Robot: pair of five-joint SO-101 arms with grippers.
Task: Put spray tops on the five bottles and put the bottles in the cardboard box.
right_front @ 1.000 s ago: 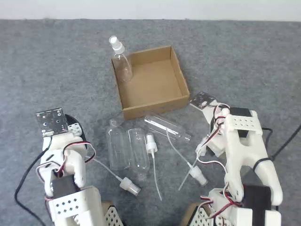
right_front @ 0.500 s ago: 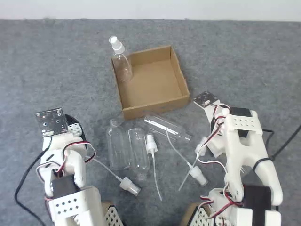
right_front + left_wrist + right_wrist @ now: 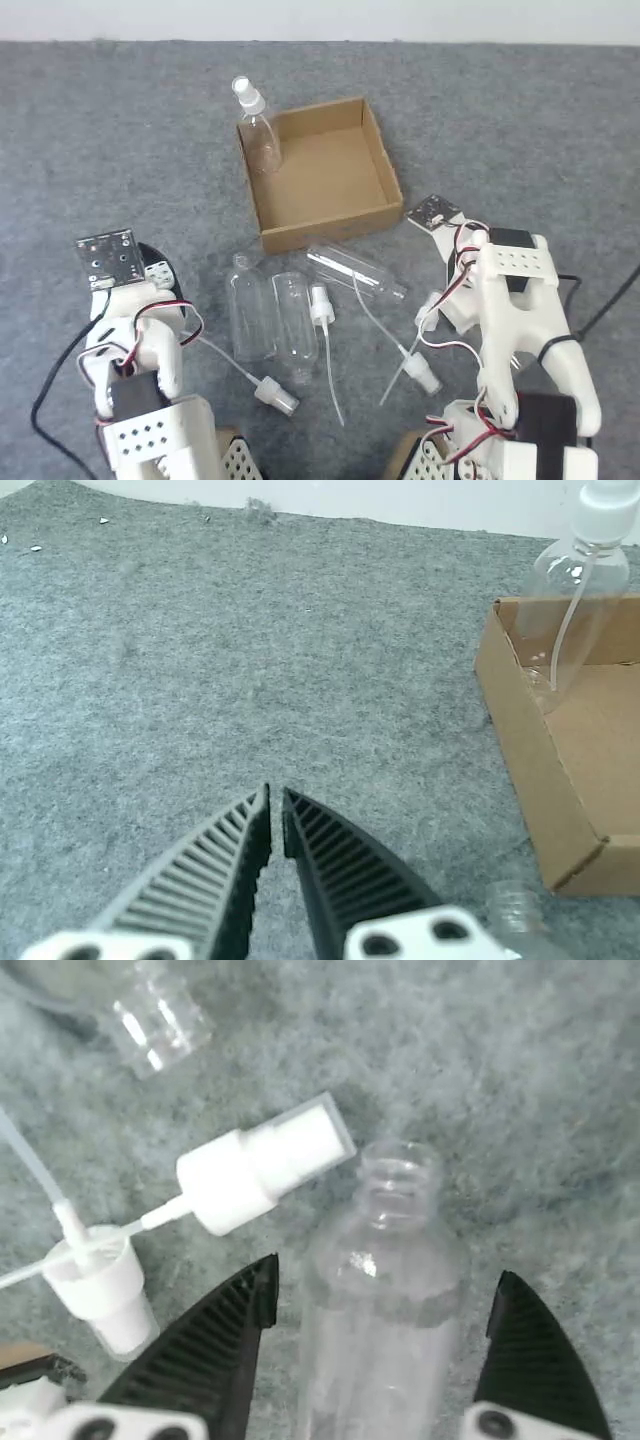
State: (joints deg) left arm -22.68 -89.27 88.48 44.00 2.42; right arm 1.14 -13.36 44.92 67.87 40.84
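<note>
My right gripper [image 3: 388, 1272] is open with its jaws either side of a clear bottle [image 3: 392, 1220] lying on the carpet, open neck pointing away. A white spray top [image 3: 262, 1166] lies beside that neck and another [image 3: 100, 1282] closer in. Over bare carpet my left gripper [image 3: 277, 802] is shut on nothing. The cardboard box [image 3: 325, 178] holds one upright bottle with a spray top [image 3: 258, 128] in its left corner. Three uncapped bottles [image 3: 250, 305] [image 3: 296, 326] [image 3: 356, 270] lie in front of the box, with loose spray tops [image 3: 322, 303] [image 3: 277, 393] [image 3: 421, 376] among them.
Grey carpet covers the table. The left arm [image 3: 135, 345] stands at the front left and the right arm [image 3: 515, 300] at the front right, over part of the bottle it straddles. Long dip tubes trail from the loose spray tops. Open carpet lies left and right of the box.
The right arm's wrist has shifted very slightly near the box's front right corner. The bottles, spray tops and left arm have not moved.
</note>
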